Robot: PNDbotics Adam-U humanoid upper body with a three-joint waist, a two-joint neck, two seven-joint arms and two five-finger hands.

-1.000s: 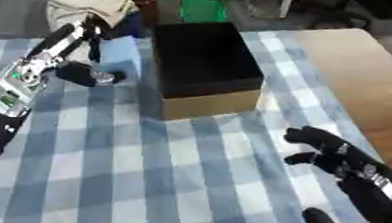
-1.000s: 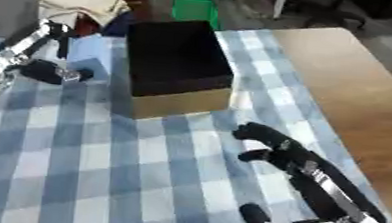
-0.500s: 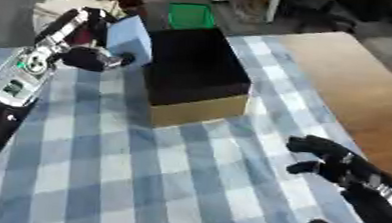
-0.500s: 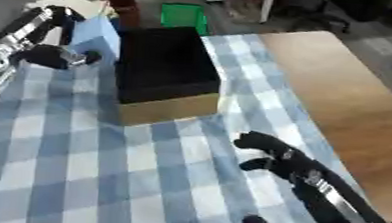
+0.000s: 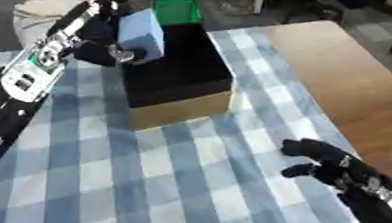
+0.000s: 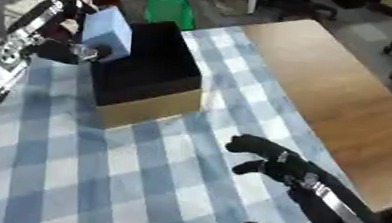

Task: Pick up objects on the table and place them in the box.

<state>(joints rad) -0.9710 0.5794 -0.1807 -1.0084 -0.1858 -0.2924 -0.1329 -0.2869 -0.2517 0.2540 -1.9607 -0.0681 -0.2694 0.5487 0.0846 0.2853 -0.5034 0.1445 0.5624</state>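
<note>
Fingers of the left hand [image 5: 100, 36] curl round a pale blue block [image 5: 142, 33], holding it tilted above the ten o'clock corner of the black-lined cardboard box [image 5: 179, 89], part of it apparently over the opening. To do this well, I judge the hand should carry the block toward the box's middle, clear of the near wall, level it and only then let go. The right hand [image 6: 274, 162] rests at five o'clock on the checked tablecloth [image 5: 168, 181], fingers spread and holding nothing.
</note>
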